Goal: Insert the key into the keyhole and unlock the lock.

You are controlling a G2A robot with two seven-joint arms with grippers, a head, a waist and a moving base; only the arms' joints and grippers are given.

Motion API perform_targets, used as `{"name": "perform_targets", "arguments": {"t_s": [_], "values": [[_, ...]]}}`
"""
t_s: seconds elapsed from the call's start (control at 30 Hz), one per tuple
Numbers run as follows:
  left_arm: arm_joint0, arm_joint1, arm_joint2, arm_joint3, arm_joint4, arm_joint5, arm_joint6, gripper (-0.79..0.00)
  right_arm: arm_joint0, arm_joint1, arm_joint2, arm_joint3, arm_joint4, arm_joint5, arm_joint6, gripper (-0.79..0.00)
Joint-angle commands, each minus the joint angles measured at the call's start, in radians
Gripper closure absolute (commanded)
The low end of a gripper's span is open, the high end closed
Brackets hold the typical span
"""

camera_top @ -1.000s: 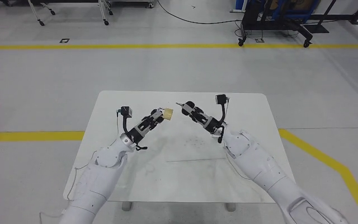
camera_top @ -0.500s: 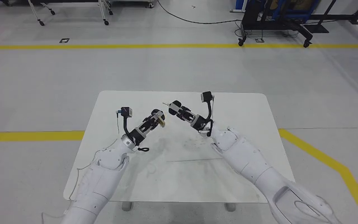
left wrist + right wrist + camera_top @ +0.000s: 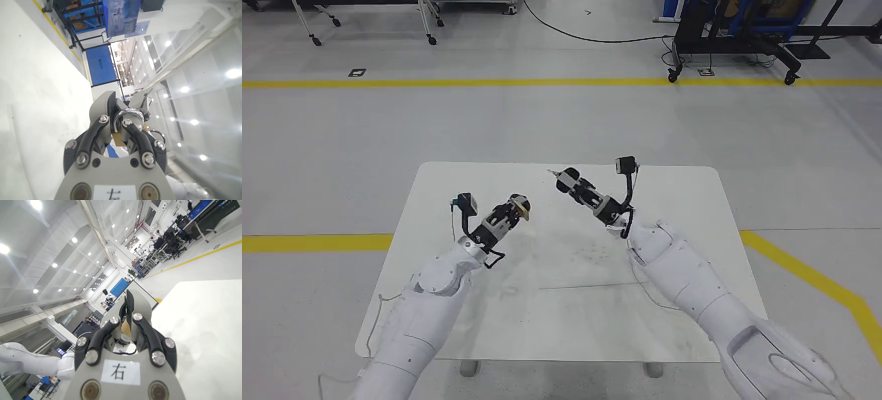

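Left tool (image 3: 124, 99) clamped on lock (image 3: 118, 139), steel shackle (image 3: 130, 111) in wrist view, right tool (image 3: 564, 178) pinching key (image 3: 551, 172), top view

Lit brightly and evenly from rows of ceiling lamps (image 3: 54, 265), flaring into long streaks in both wrist views. Washed nearly to plain white across the table (image 3: 204, 317) there, with mild glare off the floor (image 3: 542, 120) in the top view. Bowed strongly toward the edges in both wrist views.

Brass-look lock body (image 3: 117, 139), glossy metal shackle (image 3: 130, 111), matt table (image 3: 572, 310)
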Motion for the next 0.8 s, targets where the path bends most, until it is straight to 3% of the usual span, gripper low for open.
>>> {"name": "perform_targets", "arguments": {"t_s": [0.0, 0.13, 0.53, 0.63, 0.77], "values": [[-0.014, -0.004, -0.003, 0.022, -0.097, 0.064, -0.061, 0.000, -0.018, 0.010, 0.023, -0.029, -0.085, 0.013, -0.038, 0.000], [-0.036, -0.010, -0.004, 0.061, -0.174, 0.105, -0.132, 0.000, -0.072, 0.030, 0.064, -0.112, -0.222, 0.055, -0.093, 0.000], [-0.034, -0.013, 0.000, 0.047, -0.166, 0.096, -0.129, 0.000, -0.093, 0.033, 0.071, -0.145, -0.232, 0.060, -0.093, 0.000], [-0.015, -0.013, -0.003, 0.018, -0.138, 0.083, -0.076, 0.000, -0.090, 0.041, 0.063, -0.227, -0.479, 0.174, -0.089, 0.000], [-0.002, -0.013, -0.006, -0.005, -0.098, 0.081, -0.011, 0.000, -0.146, 0.053, 0.072, -0.354, -0.681, 0.309, -0.133, 0.000]]}}
